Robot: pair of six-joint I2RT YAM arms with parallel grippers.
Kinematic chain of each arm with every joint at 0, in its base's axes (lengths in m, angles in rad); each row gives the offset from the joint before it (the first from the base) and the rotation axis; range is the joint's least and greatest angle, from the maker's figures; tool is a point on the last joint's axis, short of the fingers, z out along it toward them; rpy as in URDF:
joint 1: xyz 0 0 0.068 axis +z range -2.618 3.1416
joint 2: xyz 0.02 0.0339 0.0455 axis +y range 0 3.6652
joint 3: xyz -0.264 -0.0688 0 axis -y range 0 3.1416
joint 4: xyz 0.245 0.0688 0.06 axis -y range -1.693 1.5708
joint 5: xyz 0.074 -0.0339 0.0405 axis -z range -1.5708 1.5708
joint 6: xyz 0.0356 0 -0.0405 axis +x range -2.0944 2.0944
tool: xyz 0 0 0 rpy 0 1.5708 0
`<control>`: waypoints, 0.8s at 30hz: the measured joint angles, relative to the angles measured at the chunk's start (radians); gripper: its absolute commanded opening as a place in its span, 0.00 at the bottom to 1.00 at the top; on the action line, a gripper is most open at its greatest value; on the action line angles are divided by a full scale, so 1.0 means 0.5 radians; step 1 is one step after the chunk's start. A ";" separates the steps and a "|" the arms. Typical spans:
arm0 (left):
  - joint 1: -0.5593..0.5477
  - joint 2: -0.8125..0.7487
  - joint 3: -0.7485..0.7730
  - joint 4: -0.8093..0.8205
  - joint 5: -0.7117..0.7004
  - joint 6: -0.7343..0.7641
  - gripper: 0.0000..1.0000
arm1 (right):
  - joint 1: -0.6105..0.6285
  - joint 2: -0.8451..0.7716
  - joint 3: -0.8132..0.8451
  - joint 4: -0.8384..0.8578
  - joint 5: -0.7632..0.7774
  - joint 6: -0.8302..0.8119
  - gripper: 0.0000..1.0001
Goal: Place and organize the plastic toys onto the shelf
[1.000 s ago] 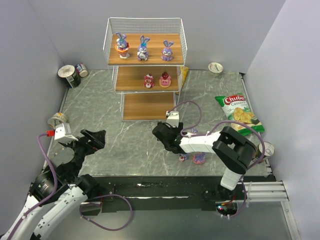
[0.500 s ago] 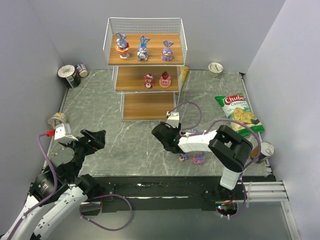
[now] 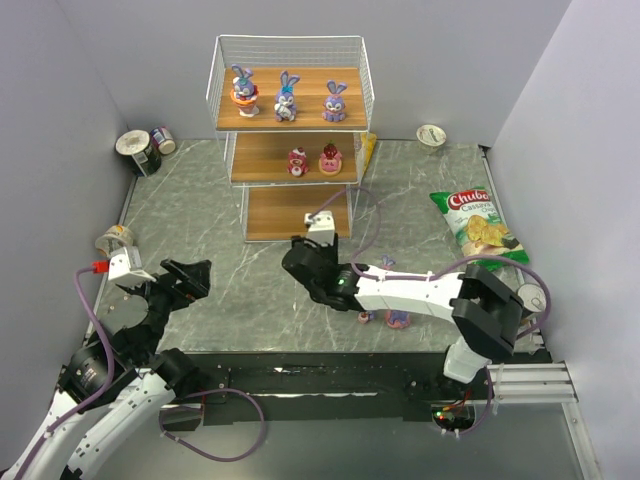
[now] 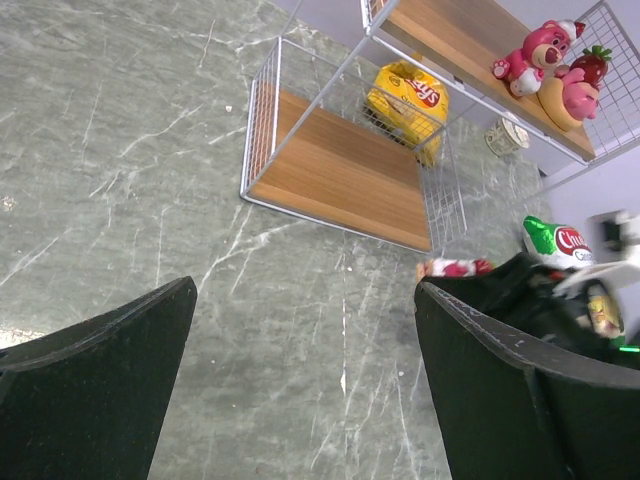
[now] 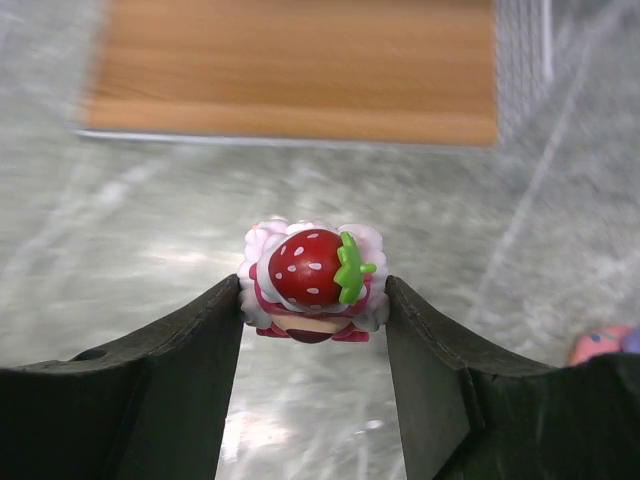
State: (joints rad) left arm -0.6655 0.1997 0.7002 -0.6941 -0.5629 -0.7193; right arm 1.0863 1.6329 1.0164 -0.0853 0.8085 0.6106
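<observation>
Partway done, past the half by my count. The three-tier white wire shelf with brown wooden boards [image 3: 290,185] stands at the far side of the grey marble-look surface [image 3: 200,220].
- Top board: three purple-blue long-eared bunny figurines [image 3: 286,100] upright in a row.
- Middle board: two pink-red round figurines [image 3: 298,161] side by side, right of centre.
- Bottom board [image 3: 290,212]: bare.

So five are placed.

The sixth is in hand. The right end effector [image 5: 312,300] pinches a small pink plastic toy topped with a red strawberry [image 5: 312,272], one finger on each side. It is held above the surface just in front of the bottom board and is not over a board yet, so the toy is grasped but not shelved.

The left end effector [image 4: 305,295] is spread wide and holds nothing. It hangs over the near-left surface, well apart from the shelf.

Left to do:
- Set down the strawberry toy. The middle board, left of the two figurines, looks like the likely spot, going by its colour.
- Shelve at least two small pink-purple figurines [image 3: 398,319] that sit on the surface by the right arm near the front edge.
- A tiny purple speck [image 3: 385,262] beside the arm may be another toy; it is too small to tell.

The green-red chip bag [image 3: 478,225] at right is clutter, not a target.
</observation>
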 measured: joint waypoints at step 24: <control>0.000 -0.108 0.001 -0.081 -0.210 -0.127 0.96 | 0.108 0.581 1.549 0.007 0.035 -0.746 0.00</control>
State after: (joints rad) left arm -0.6655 0.1455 0.7006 -0.7345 -0.6678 -0.7830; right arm 1.1404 1.9236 1.7908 -0.0818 0.8261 0.2375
